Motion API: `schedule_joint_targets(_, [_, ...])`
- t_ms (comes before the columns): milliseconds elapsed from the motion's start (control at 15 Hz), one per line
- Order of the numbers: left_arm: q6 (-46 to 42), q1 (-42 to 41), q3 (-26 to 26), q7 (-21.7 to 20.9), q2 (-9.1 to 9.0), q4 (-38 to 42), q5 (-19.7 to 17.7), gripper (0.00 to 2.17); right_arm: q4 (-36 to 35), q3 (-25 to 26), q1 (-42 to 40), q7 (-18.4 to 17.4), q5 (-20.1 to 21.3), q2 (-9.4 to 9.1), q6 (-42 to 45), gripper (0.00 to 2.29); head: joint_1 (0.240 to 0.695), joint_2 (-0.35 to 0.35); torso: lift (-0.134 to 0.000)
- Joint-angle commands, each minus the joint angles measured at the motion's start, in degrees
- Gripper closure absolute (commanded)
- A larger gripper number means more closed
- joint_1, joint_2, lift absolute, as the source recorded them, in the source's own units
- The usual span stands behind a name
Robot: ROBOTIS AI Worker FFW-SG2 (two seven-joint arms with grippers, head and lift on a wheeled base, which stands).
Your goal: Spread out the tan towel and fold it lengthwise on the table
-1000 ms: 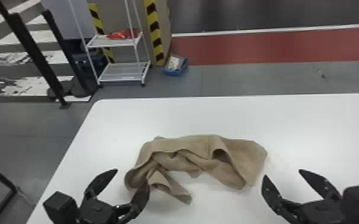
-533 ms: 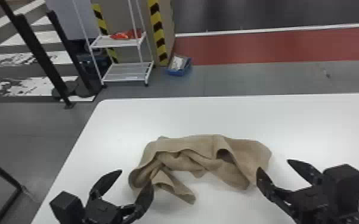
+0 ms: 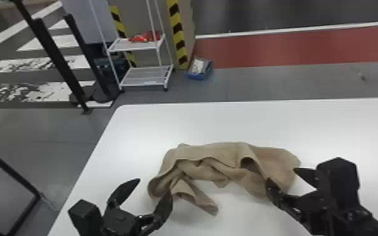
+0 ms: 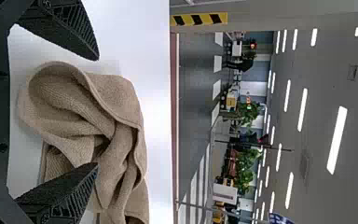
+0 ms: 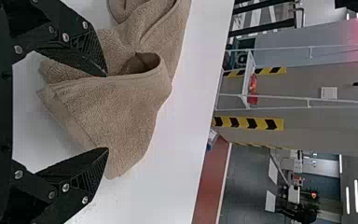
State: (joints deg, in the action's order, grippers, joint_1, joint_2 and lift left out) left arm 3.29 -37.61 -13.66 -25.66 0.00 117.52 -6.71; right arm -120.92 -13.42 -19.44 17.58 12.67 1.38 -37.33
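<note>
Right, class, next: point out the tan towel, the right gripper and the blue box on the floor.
Tan towel [image 3: 215, 151]: head view, its broad far fold.
Right gripper [image 5: 107, 112]: right wrist view, midway between its fingertips.
Blue box [image 3: 195, 76]: head view, its near side.

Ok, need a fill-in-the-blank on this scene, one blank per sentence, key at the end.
The towel lies crumpled on the ____ table. The left gripper is not shut but ____. The right gripper is by the towel's ____ end, in the robot's own terms. The shelf beyond the table holds something coloured ____.

Missing words: white; open; right; red.
</note>
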Motion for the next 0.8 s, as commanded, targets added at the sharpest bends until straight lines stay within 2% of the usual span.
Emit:
schedule_joint_targets(0, [0.01, 0.17, -0.13, 0.0, -0.15, -0.36, -0.06, 0.08, 1.65, -1.78, 1.95, 0.0, 1.57, 0.02, -2.36, 0.38, 0.695, 0.25, -0.124])
schedule_joint_targets(333, [-0.17, 0.43, -0.31, 0.0, -0.15, -0.98, -0.15, 0.08, 3.5, -3.98, 3.88, 0.0, 2.88, -0.06, -4.46, 0.48, 0.695, 0.278, -0.124])
schedule_joint_targets(400, [-0.17, 0.43, -0.31, 0.0, -0.15, -0.98, -0.24, 0.08, 3.59, -4.16, 4.32, 0.0, 3.24, 0.02, -5.69, 0.65, 0.695, 0.281, -0.124])
schedule_joint_targets(533, [-0.17, 0.43, -0.31, -0.09, -0.15, -1.07, -0.24, 0.08, 3.67, -4.33, 4.5, 0.0, 3.41, -0.06, -5.87, 0.69, 0.695, 0.287, -0.124])
schedule_joint_targets(600, [-0.17, 0.43, -0.31, -0.09, -0.15, -0.98, -0.32, 0.08, 3.67, -4.33, 4.5, 0.0, 3.41, -0.06, -5.69, 0.89, 0.695, 0.287, -0.124])
schedule_joint_targets(733, [-0.34, 0.43, -0.4, -0.18, -0.15, -0.98, -0.32, 0.08, 3.67, -4.42, 4.85, -0.09, 3.59, -0.06, -5.87, 0.97, 0.695, 0.287, -0.124])
